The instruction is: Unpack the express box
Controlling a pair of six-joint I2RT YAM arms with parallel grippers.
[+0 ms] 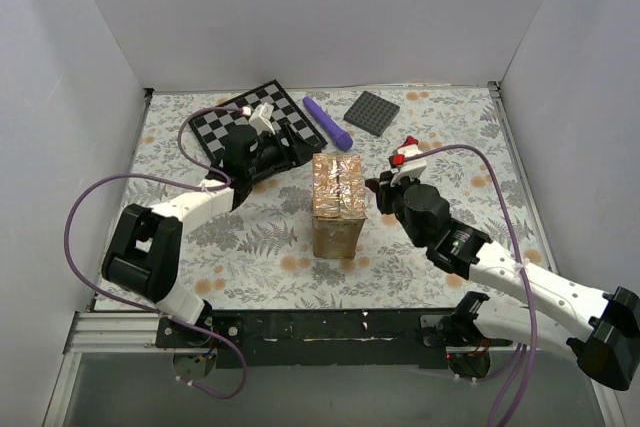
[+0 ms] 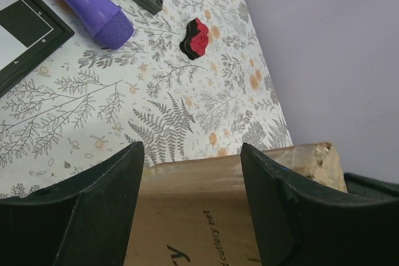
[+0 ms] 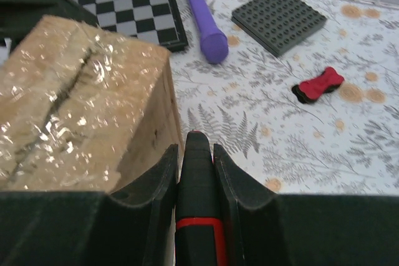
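1. Writing: the express box [image 1: 338,202] carries small black italic print on its left side, seen in the left wrist view. It seems to read "cutlery net", with a larger "y" before it; the rest is cut off. No other label is legible.
2. The express box stands upright at the middle of the fern-print table cover [image 1: 250,237], between the two grippers. Its top flaps are under crinkled glossy tape, with a dark ragged line along the centre seam.
3. Left gripper [image 2: 190,151]: just left of the box, jaws standing apart with nothing between them. The printed side of the box lies beyond the fingertips and is wider than the gap. Contact cannot be told.
4. Right gripper [image 3: 195,149]: just right of the box, jaws closed on a slim black tool [image 3: 198,216] with a red band. The tool's tip is near the box's right side; whether it touches cannot be told.
5. Beyond the box:
   - a chessboard [image 1: 250,122] to the far left, partly covered by the left arm
   - a purple microphone [image 1: 328,120]
   - a dark grey studded plate [image 1: 378,112]
6. A small red-and-black piece [image 3: 318,84] lies to the right of the box, nearer than the plate.
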